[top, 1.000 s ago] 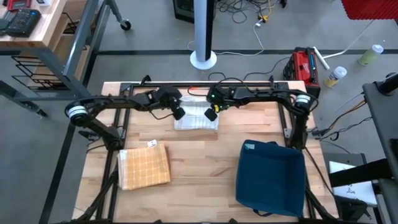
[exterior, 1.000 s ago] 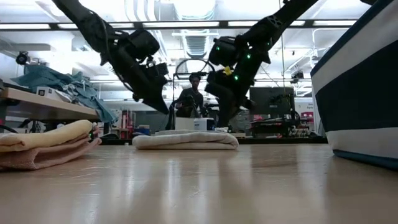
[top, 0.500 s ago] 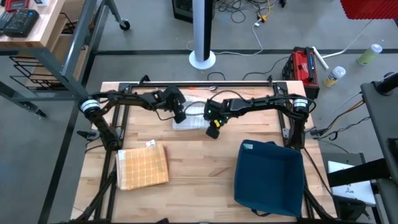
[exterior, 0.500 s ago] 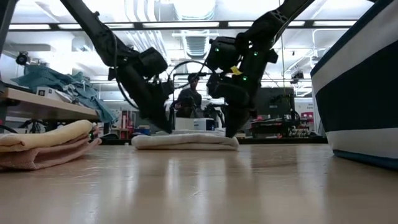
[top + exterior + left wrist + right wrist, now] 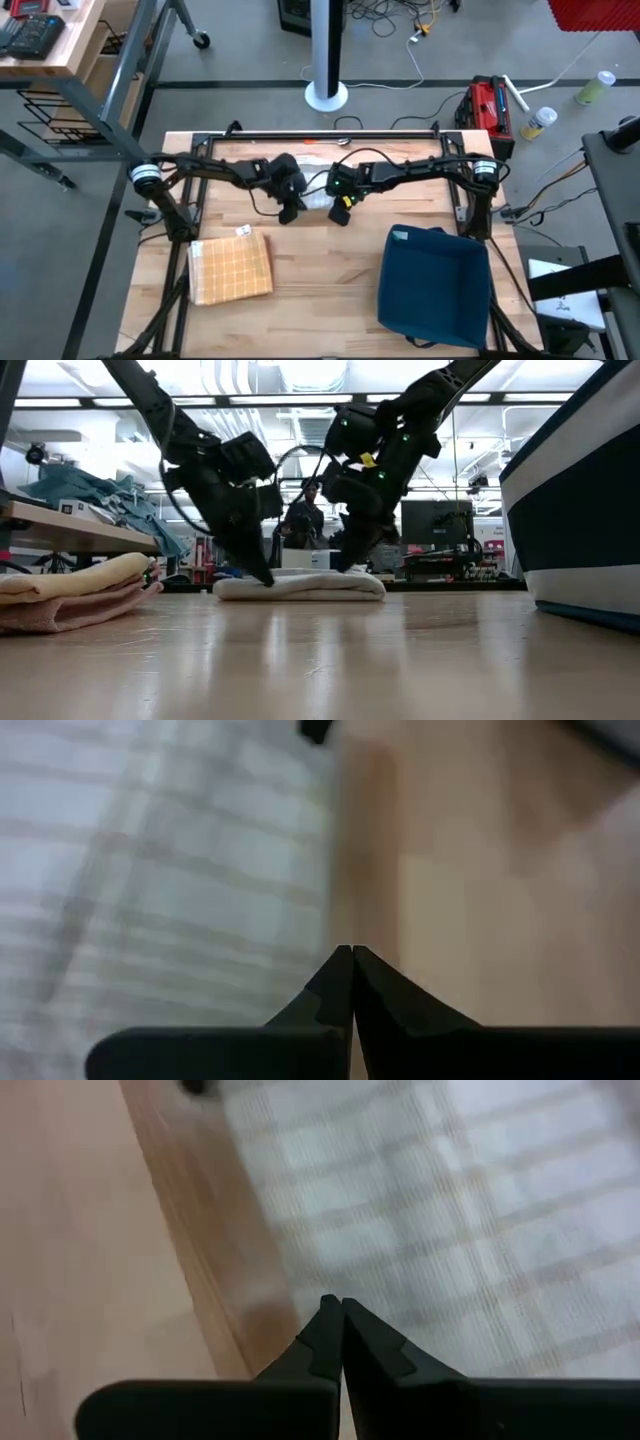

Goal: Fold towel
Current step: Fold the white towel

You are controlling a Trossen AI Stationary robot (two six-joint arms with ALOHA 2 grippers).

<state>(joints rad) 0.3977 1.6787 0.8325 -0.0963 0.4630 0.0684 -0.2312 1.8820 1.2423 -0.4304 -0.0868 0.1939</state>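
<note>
Lying toward the back middle of the tabletop (image 5: pixel 330 260), the pale checked towel (image 5: pixel 300 586) is already a low, flat bundle of several layers, with both arms bent in over it from either side. It looks soft and light, with no stiffness of its own, so I judge it will sag and drape from wherever it is lifted, and a pinch on one layer alone would likely peel the stack open. The best hold is probably at a corner or along the near edge, where the cloth meets bare wood and a finger can slide beneath (the wrist views show exactly that border). It should not be fragile or slippery; the woven surface ought to give good friction.

Seen from table height, the bundle's long axis runs across the tabletop from the left arm's side to the right arm's side, and its rounded ends face the two arms. It lies flat, no end raised.

Left end effector (image 5: pixel 262 573) is down at the towel's left end, fingers pressed together with nothing between them. Right end effector (image 5: pixel 345 565) stands at the towel's other end, likewise closed and empty, its tips just over the cloth's edge. Whether either tip truly presses the fabric I cannot tell.

Nearer the front sit a folded yellow checked towel (image 5: pixel 231 267) and a dark blue bin (image 5: pixel 435 288), both well apart from the work.
</note>
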